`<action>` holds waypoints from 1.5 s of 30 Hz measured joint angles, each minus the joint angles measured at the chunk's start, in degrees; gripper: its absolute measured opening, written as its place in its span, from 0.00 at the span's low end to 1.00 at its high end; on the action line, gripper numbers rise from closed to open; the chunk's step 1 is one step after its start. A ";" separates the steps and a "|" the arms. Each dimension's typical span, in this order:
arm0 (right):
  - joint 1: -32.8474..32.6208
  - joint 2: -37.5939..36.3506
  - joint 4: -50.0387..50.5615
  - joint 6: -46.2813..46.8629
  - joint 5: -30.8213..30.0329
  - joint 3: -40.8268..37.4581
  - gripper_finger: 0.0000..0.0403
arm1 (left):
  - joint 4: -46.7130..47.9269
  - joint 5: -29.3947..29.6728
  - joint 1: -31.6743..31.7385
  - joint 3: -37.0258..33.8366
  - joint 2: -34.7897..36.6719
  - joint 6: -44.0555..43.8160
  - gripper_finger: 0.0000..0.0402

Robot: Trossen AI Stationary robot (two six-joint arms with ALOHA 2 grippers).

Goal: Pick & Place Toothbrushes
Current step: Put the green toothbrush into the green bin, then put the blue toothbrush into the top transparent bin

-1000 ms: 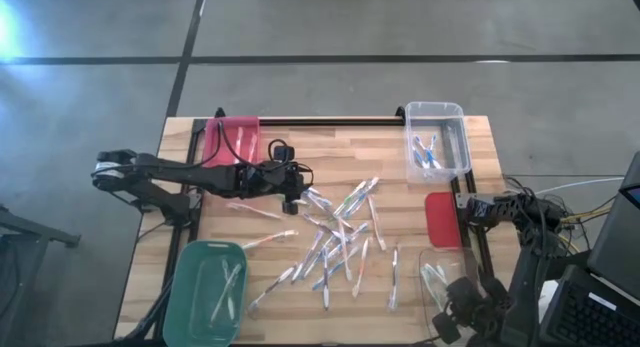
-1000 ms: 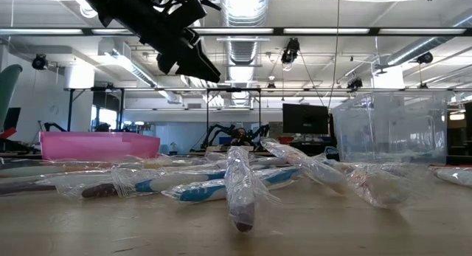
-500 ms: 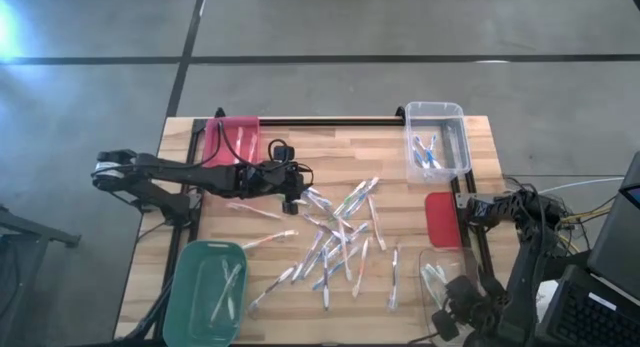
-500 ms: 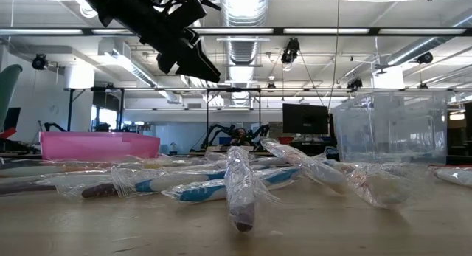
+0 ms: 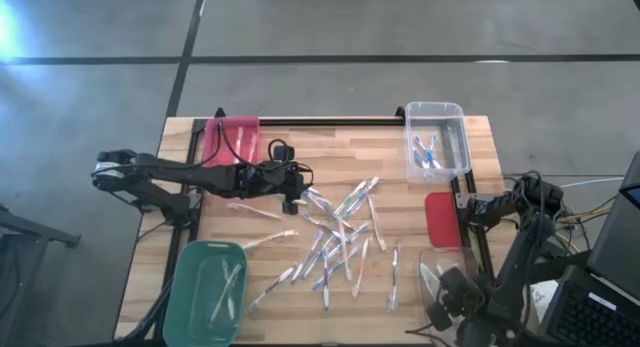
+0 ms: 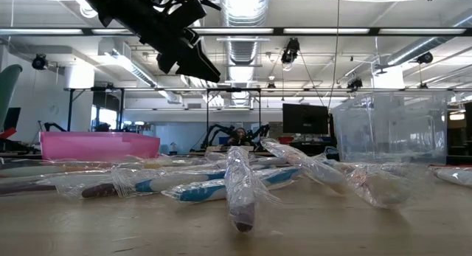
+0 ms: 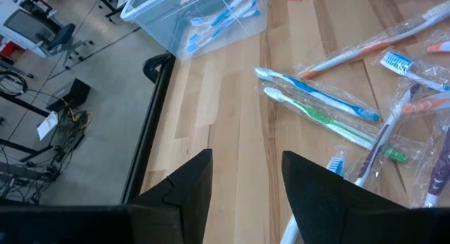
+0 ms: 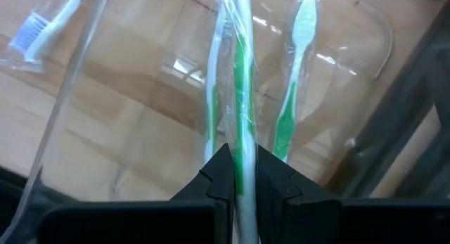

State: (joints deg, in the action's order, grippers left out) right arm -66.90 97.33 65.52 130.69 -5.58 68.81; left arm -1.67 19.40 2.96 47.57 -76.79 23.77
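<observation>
Right gripper is pinching a wrapped green toothbrush over the clear bin at the table's near right corner. Left gripper is hovering with fingers spread, holding nothing, beside the scattered toothbrushes mid-table. Risk: the slick wrapper is slipping in a thin pinch, so the brush may be landing outside the bin.

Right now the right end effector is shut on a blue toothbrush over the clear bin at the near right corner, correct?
Not quite: the toothbrush is green, not blue. The right wrist view shows the right end effector shut on its wrapped green-and-white handle, above the clear bin that already holds two more green ones.
</observation>
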 joint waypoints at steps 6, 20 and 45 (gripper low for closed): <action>0.27 -1.08 -1.76 -0.13 0.04 -1.94 0.06 | 0.00 0.00 0.00 0.00 0.00 -0.28 0.44; 0.95 -1.67 -2.23 -0.74 -0.56 0.71 0.27 | 0.00 0.00 0.01 0.00 0.00 -0.47 0.44; 7.95 -22.49 24.48 -4.18 -3.40 9.43 0.15 | 0.84 -0.02 -0.02 0.00 0.00 -9.75 0.44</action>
State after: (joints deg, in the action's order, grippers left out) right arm -58.95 74.84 90.01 126.51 -8.98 78.25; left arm -0.83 19.38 2.94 47.57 -76.79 14.02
